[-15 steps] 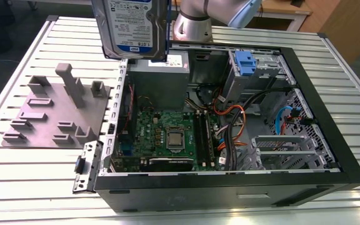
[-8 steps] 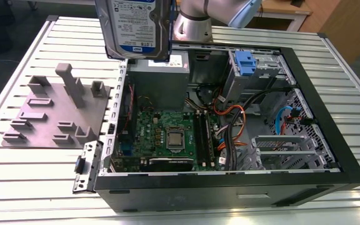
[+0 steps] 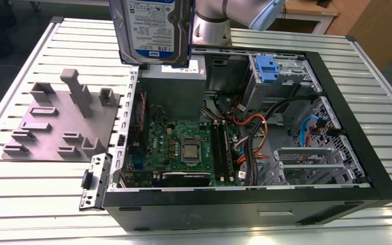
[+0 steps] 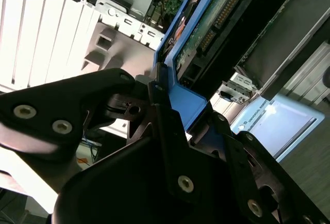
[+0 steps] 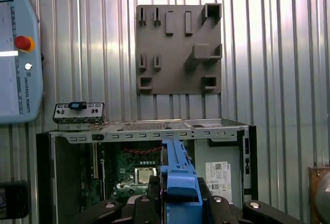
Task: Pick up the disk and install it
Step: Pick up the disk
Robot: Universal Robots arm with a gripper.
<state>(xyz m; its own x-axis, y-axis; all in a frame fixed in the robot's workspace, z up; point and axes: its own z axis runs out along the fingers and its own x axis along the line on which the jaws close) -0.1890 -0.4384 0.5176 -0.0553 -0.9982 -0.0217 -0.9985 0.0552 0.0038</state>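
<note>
The disk point(image 3: 151, 30), a silver hard drive with a white-and-blue label, hangs upright in the air above the far edge of the open computer case point(image 3: 369, 153). In both wrist views my gripper point(image 4: 161, 94) point(image 5: 178, 199) is shut on the blue side rail point(image 5: 178, 175) of the disk point(image 4: 206, 25), whose green circuit board faces the second wrist view. The black fingers point(image 4: 95, 95) press the rail from both sides. Below and toward the exterior view's right, a metal drive bay with a blue latch tab point(image 3: 267, 68) sits inside the case.
A grey fixture plate with raised blocks point(image 3: 53, 122) point(image 5: 178, 48) lies on the slatted table beside the case. Inside the case are the power-supply box point(image 3: 175, 87), the motherboard point(image 3: 182, 148) and loose cables point(image 3: 250, 122). A teach pendant point(image 5: 18, 59) rests on the table.
</note>
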